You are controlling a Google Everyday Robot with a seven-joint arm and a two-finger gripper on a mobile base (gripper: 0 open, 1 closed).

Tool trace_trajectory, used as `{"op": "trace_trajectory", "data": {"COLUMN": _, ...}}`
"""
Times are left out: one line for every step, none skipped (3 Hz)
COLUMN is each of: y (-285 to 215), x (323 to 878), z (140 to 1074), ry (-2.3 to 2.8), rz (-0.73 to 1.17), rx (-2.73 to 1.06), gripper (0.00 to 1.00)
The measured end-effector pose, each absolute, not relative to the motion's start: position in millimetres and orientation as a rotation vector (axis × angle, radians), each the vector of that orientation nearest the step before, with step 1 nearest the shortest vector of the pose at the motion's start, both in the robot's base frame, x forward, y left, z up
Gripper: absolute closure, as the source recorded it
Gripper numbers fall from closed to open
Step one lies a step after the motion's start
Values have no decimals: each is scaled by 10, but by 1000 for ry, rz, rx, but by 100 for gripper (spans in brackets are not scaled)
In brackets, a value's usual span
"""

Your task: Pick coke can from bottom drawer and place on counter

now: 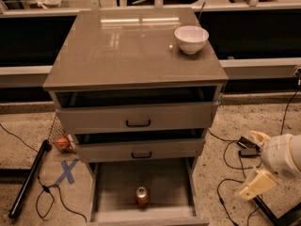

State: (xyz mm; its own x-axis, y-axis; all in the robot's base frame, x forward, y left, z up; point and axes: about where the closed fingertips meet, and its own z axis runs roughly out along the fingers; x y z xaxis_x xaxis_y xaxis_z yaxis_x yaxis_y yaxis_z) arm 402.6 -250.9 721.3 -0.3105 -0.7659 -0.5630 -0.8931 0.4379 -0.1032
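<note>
Floor (244,119) beside bottom drawer (120,182) with coke can (142,196): tool (248,165) hangs open, arm (286,155) cropped.

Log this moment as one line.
gripper: open, empty, low, right of bottom drawer | coke can: upright in that open drawer, ungrasped | counter: holds white bowl

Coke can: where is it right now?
Camera view: the coke can stands upright on the floor of the open bottom drawer, near its front edge. The gripper is at lower right, outside the drawer, apart from the can.
</note>
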Motion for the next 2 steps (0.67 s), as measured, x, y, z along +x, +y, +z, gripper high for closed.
{"op": "trace_trajectory", "data": {"y": -2507, "x": 4037, "z": 7227, "ry": 2149, "rz": 306, "rx": -1390, "gripper": 0}}
{"op": "trace_trajectory", "data": {"y": -2400, "x": 4072, "z": 6941, "ry": 2130, "rz": 415, "rx": -1382, "gripper": 0}}
